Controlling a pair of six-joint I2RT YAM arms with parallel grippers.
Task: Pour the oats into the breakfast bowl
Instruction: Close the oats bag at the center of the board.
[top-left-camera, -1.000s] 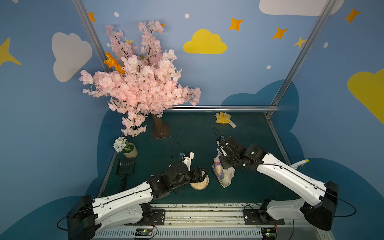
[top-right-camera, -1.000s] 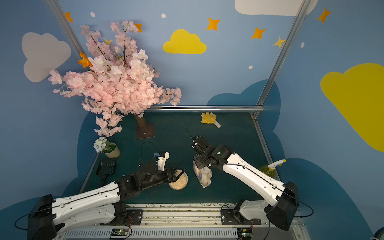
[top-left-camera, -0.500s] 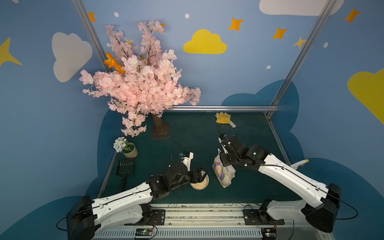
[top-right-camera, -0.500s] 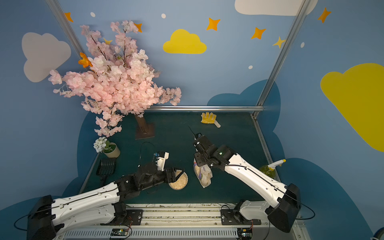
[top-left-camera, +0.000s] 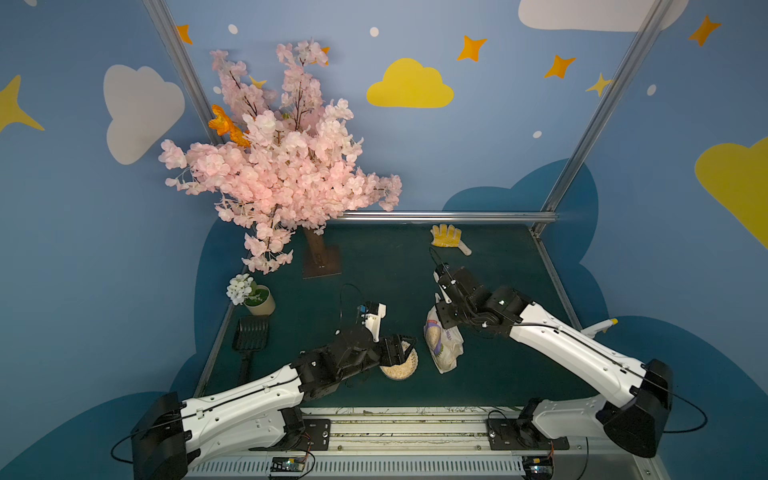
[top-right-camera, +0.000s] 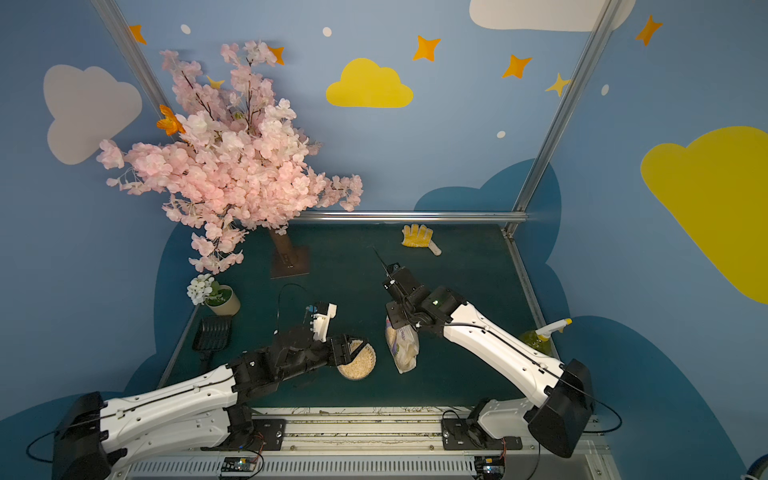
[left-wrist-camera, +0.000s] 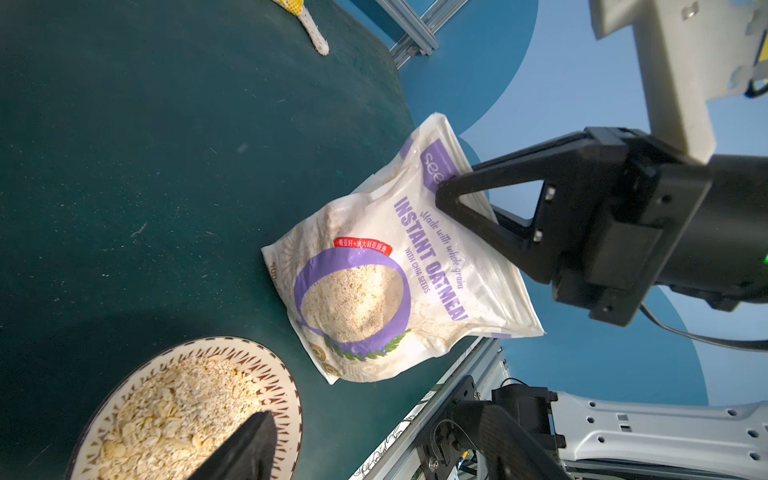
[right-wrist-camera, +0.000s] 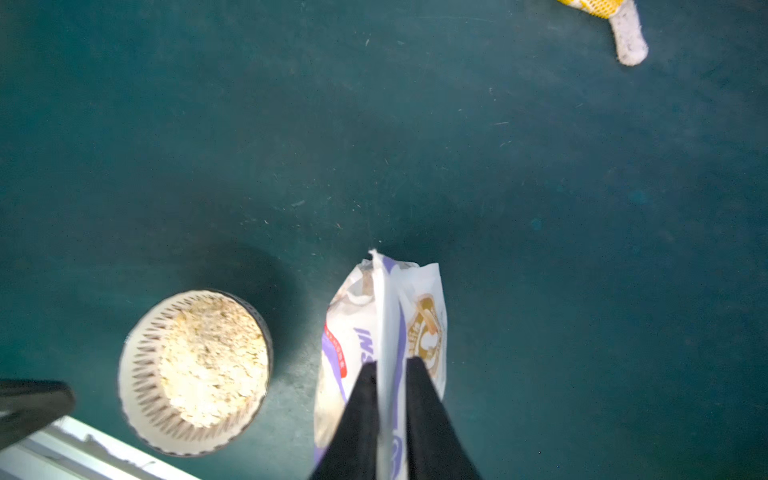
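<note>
The breakfast bowl (top-left-camera: 409, 371) (top-right-camera: 341, 370) sits near the table's front edge, its patterned rim (left-wrist-camera: 286, 386) (right-wrist-camera: 137, 374) ringing a heap of oats (left-wrist-camera: 178, 411) (right-wrist-camera: 212, 357). Right of it the white and purple oat bag (top-left-camera: 442, 345) (top-right-camera: 401, 347) (left-wrist-camera: 374, 291) (right-wrist-camera: 357, 316) stands tilted on the mat. My right gripper (top-left-camera: 446, 322) (right-wrist-camera: 390, 365) is at the bag's top seam, jaws slightly apart on either side of it, open. My left gripper (top-left-camera: 401, 347) (top-right-camera: 353, 347) (left-wrist-camera: 365, 411) is open wide over the bowl's left side, one finger (left-wrist-camera: 245, 444) above the oats.
A yellow glove (top-left-camera: 446, 237) lies at the back right. A pink blossom tree stands on a brown base (top-left-camera: 320, 262) at the back left, with a small flower pot (top-left-camera: 259, 299) and a black scoop (top-left-camera: 249, 336) along the left edge. A spray bottle (top-right-camera: 540, 336) stands off the table's right side.
My right gripper's jaws have parted from a shut grip on the bag's top seam, and the wrist shifted slightly. The bag has shifted slightly; the bowl and left arm stay where they were.
</note>
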